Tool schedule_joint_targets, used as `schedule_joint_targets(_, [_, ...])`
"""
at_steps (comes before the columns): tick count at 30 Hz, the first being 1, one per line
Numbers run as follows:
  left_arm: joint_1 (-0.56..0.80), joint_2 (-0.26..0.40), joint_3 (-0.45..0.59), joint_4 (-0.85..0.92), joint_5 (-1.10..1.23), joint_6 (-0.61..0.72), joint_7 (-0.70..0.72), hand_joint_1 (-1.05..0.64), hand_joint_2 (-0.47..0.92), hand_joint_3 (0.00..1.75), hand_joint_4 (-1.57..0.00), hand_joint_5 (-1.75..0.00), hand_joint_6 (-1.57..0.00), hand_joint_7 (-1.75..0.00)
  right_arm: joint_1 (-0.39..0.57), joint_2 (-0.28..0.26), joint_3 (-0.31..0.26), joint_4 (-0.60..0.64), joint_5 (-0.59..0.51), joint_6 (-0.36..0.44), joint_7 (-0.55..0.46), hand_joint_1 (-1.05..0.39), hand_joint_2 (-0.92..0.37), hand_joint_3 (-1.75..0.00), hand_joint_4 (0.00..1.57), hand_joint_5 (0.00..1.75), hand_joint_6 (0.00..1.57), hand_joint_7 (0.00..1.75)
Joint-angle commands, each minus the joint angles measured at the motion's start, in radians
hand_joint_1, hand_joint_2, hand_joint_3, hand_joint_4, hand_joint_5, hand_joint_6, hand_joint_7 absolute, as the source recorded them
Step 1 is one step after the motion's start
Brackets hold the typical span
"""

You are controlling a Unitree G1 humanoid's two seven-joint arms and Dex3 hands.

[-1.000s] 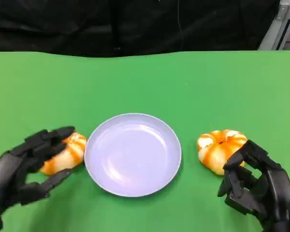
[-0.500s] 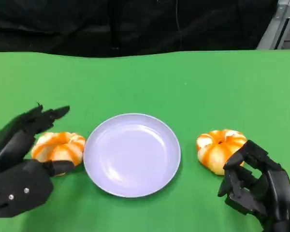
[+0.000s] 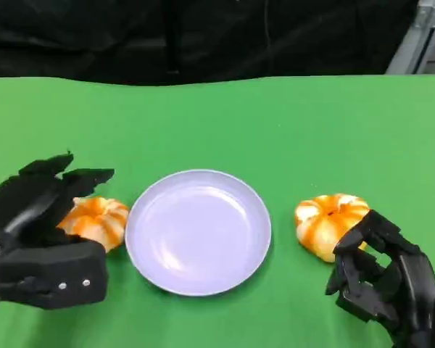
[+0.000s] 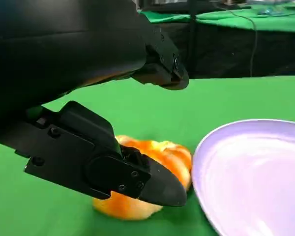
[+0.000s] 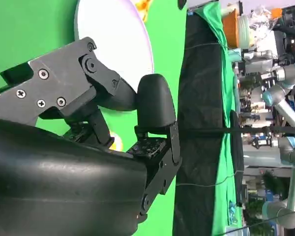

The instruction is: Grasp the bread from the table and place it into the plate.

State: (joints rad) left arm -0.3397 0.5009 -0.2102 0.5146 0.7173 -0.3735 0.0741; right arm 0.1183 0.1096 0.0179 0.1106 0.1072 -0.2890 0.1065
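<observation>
1. A lavender plate is seen at the middle of the green desk, with a bread roll on either side of it.
2. The left roll lies on the desk just beside the plate's left rim; it is also seen in the left wrist view, close to the plate.
3. The left hand is placed over and around the left roll, fingers spread on both sides of it; whether the roll is actually touched cannot be told, and no grip is shown.
4. The right roll rests on the desk to the right of the plate, a little apart from it.
5. The right hand is held near the right roll on its near side, fingers curled inward on nothing.
</observation>
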Motion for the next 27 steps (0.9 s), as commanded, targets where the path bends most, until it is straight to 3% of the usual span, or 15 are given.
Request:
schedule_joint_targets(1, [-0.061, 0.026, -0.064, 0.122, 0.045, -0.021, 0.056, -0.87, 0.90, 0.01, -0.18, -0.04, -0.44, -0.01, -0.001, -0.005, -0.002, -0.007, -0.006, -0.007, -0.009, -0.15, -0.61, -1.11, 0.84, 1.75, 0.64, 1.60])
schedule_joint_targets(14, [-0.196, -0.017, -0.212, 0.418, 0.090, -0.011, 0.135, -0.89, 0.92, 0.03, -0.22, -0.02, -0.46, 0.00, -0.001, -0.006, -0.003, -0.007, -0.005, -0.009, -0.007, -0.16, -0.60, -1.11, 0.84, 1.75, 0.63, 1.61])
schedule_joint_targets(27, [-0.256, -0.056, -0.274, 0.561, 0.068, -0.023, 0.173, -0.85, 0.92, 0.09, -0.25, -0.02, -0.47, 0.00, -0.002, -0.004, -0.005, -0.005, 0.002, -0.013, -0.002, -0.16, -0.60, -1.12, 0.84, 1.75, 0.64, 1.61])
